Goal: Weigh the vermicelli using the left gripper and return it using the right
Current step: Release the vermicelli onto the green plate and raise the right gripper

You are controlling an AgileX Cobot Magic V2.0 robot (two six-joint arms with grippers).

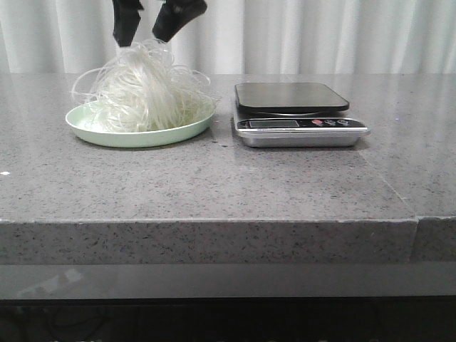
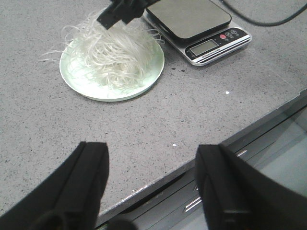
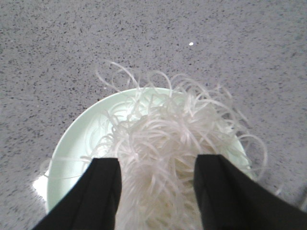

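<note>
Nearest to me, my left tool [image 2: 151,184] hangs back over the front edge of the desk [image 1: 214,185], its two black fingers spread wide with nothing between them. It is well apart from the work, looking across bare grey stone toward the plate.

Further in, the pale green plate [image 1: 92,130] sits on the left half of the desk, and the vermicelli [image 1: 146,89] is piled on it, a loose white nest with loops spilling over the rim. Just beside the plate, toward the right, stands the scale [image 1: 299,114]; its dark platform is bare and I cannot read the display.

Over the nest, my right tool [image 1: 147,27] hangs from above. In its wrist view the fingers [image 3: 91,196] stand apart with strands rising between them, the tips at the top of the pile. I read the tool as open, not pinching the noodles.

My judgement: with the scale bare, the noodles on the plate and the right tool over them, this looks like the end of the return step, the right tool letting go. I cannot rule out an early moment before any weighing. If it is the release, the next move calls for a straight lift clear of the nest, slowly, because springy strands could cling to the fingers and drag off the plate.
</note>
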